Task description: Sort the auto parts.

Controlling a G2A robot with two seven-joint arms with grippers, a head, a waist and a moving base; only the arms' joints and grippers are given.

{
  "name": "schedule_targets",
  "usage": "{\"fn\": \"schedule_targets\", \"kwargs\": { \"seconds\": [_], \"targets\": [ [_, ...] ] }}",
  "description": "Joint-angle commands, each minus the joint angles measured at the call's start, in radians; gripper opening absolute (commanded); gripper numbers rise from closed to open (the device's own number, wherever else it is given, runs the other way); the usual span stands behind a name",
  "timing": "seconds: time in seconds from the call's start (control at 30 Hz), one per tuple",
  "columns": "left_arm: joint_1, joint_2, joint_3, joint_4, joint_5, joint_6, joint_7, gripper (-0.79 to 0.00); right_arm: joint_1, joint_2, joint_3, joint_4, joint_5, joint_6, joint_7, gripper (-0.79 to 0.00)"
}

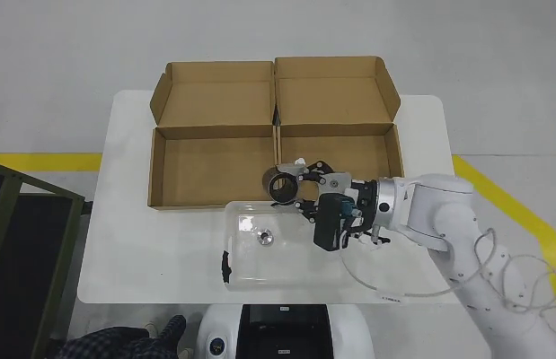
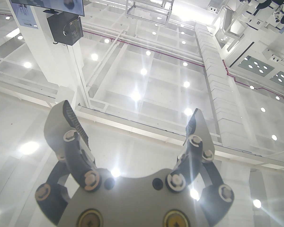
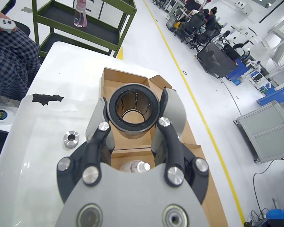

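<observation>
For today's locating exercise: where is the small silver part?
Top view: the small silver part lies in the clear tray, in front of the left cardboard box.

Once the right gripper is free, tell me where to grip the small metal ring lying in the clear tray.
Pinch the small metal ring across its round outer wall, probably coming straight down: it lies flat in the clear tray, bore up, with bare floor around it.

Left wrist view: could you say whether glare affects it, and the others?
Left wrist view: ceiling lamps flare in streaks around the open left gripper. Right wrist view: evenly lit, straight lines bow near edges. Top view: soft, even light on the table.
</observation>
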Motion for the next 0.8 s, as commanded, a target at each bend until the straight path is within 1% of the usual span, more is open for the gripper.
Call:
{"fn": "schedule_targets", "kwargs": {
  "seconds": [0.0, 0.4, 0.77],
  "targets": [
    [0.000, 0.000, 0.000, 0.000, 0.000, 0.000, 0.000, 0.000, 0.009, -0.001, -0.003, -0.002, 0.001, 0.004, -0.002, -0.785],
    [0.000, 0.000, 0.000, 0.000, 0.000, 0.000, 0.000, 0.000, 0.050, -0.011, -0.033, -0.011, 0.007, 0.023, -0.017, -0.785],
    [0.000, 0.000, 0.000, 0.000, 0.000, 0.000, 0.000, 0.000, 0.064, -0.018, -0.056, -0.005, 0.011, 0.027, -0.029, -0.785]
  ]
}}
